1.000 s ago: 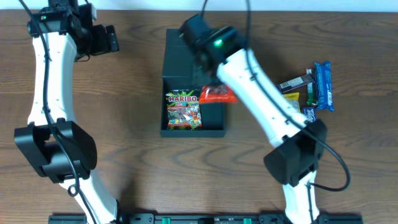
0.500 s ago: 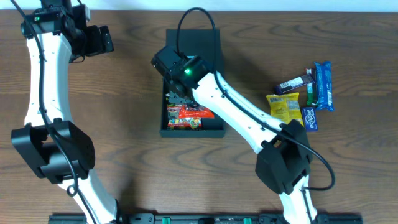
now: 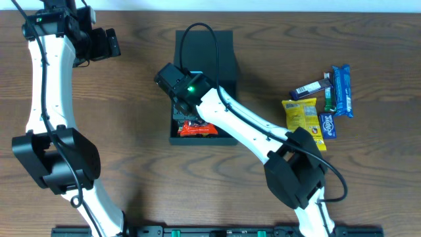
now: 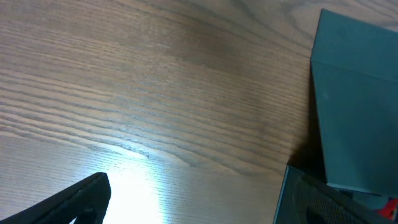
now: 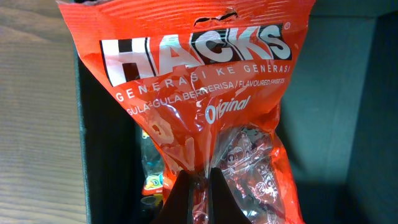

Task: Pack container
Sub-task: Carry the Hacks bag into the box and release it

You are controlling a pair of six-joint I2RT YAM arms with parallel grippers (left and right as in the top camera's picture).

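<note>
Overhead view: your container [image 3: 227, 56] sits mid-surface [image 3: 131, 131], long axis near-to-far, lid flap open at the far end. Right fingers [image 5: 180, 199] pinch a red Hacks packet [image 5: 199, 93] over its tray, a colourful packet [image 5: 151, 182] beneath; left fingers [image 4: 74, 199] spread wide.

The table [image 4: 155, 93] is brown wood, fine-grained (faintly shiny under the light). The container [image 4: 354, 106] looks matt and smooth. The Hacks packet [image 5: 199, 81] is glossy, crinkled plastic film.

"HACKS", "Original" — on red packet [image 5: 205, 93]
</note>
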